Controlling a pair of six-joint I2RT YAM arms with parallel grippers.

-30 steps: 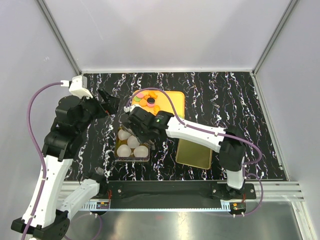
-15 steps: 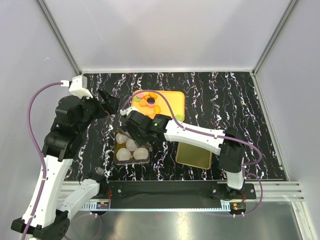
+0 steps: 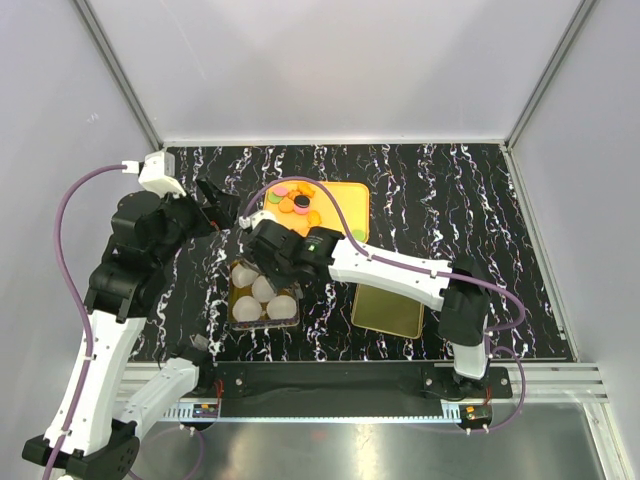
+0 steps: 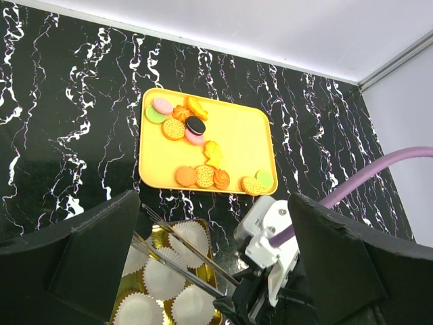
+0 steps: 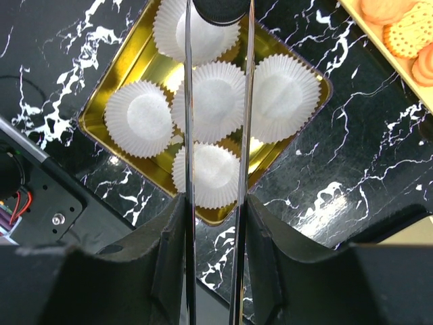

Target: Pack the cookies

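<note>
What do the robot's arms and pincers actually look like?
Both the left arm and the right arm are chunky white shells joined by black joints, each trailing a purple cable. A small green light glows near the right arm's wrist. Both grippers have broad black fingers; the right gripper holds long, thin, shiny metal tongs.

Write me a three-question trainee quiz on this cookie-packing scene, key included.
1. True or false: the left gripper is shut.
2. What colour is the cookie pinched in the tongs that the right gripper holds? A orange, B black, C green.
3. How many paper cups sit in the gold tray?
Key: 1 false, it stands open and empty. 2 B. 3 five.
</note>
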